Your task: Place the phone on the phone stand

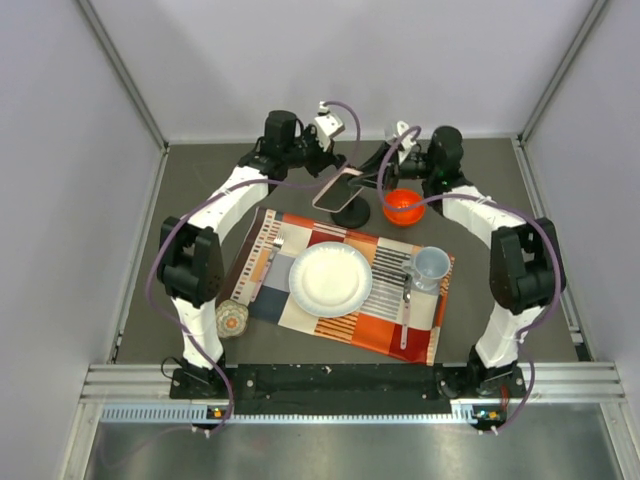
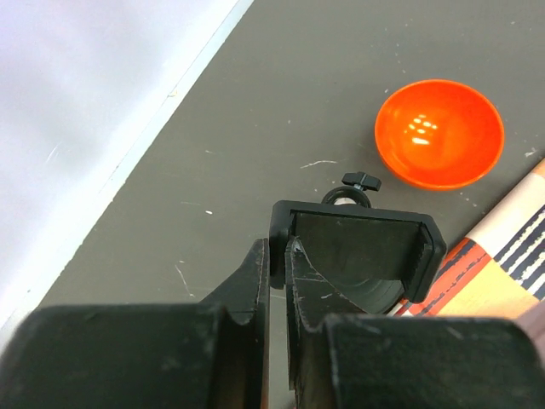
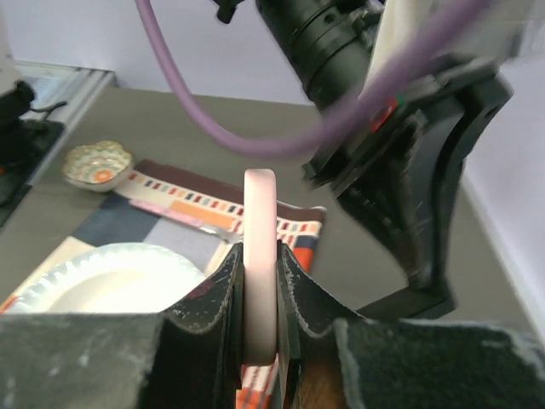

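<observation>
The phone (image 1: 336, 188), pink-edged, hangs tilted just above the black phone stand (image 1: 351, 215) at the back of the table. My right gripper (image 1: 376, 179) is shut on the phone's right edge; in the right wrist view the pink case edge (image 3: 261, 247) stands upright, pinched between my right gripper's (image 3: 261, 277) fingers. My left gripper (image 1: 331, 163) is shut on the left wall of the stand's holder, seen in the left wrist view where the gripper (image 2: 277, 260) pinches the black bracket (image 2: 358, 247). The stand's round base is only partly hidden under the phone.
An orange-red bowl (image 1: 404, 207) sits right of the stand, also in the left wrist view (image 2: 439, 133). A patchwork placemat (image 1: 300, 312) holds a white plate (image 1: 330, 278), a mug (image 1: 430, 266) and cutlery. A small patterned bowl (image 1: 231, 319) lies at the mat's left.
</observation>
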